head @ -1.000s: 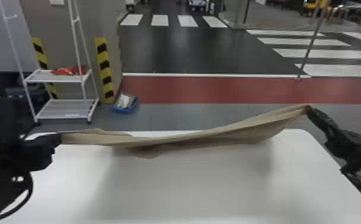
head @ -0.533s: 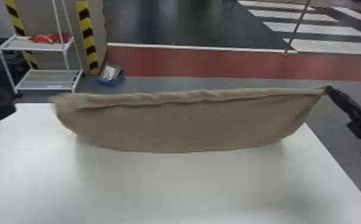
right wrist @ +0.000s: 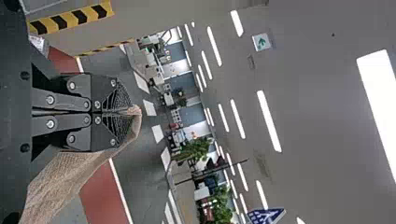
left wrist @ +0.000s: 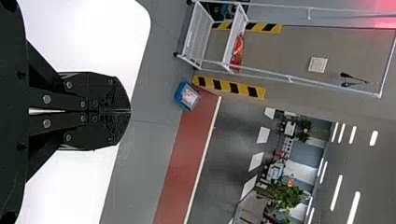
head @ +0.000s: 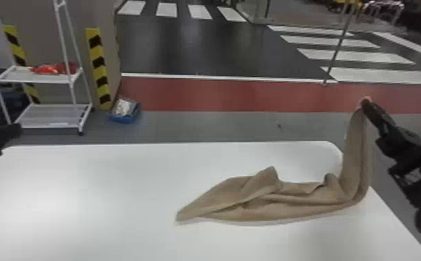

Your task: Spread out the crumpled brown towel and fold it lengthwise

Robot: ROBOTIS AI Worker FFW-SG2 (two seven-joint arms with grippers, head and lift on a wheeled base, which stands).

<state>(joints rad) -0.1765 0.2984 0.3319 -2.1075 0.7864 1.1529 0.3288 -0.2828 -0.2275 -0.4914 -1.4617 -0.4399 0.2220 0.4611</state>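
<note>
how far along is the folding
Neither spreading nor folding looks done: the brown cloth towel lies bunched on the white table, one end raised in the black right hand. The black left hand is shut and empty. Spreading flat and folding lengthwise remain.

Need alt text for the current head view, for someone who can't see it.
A brown towel hangs from the right gripper, raised past the far right of a white table, its other end lying rumpled on the tabletop. The left gripper is at the left edge, away from the towel; a white shelf rack stands behind.
</note>
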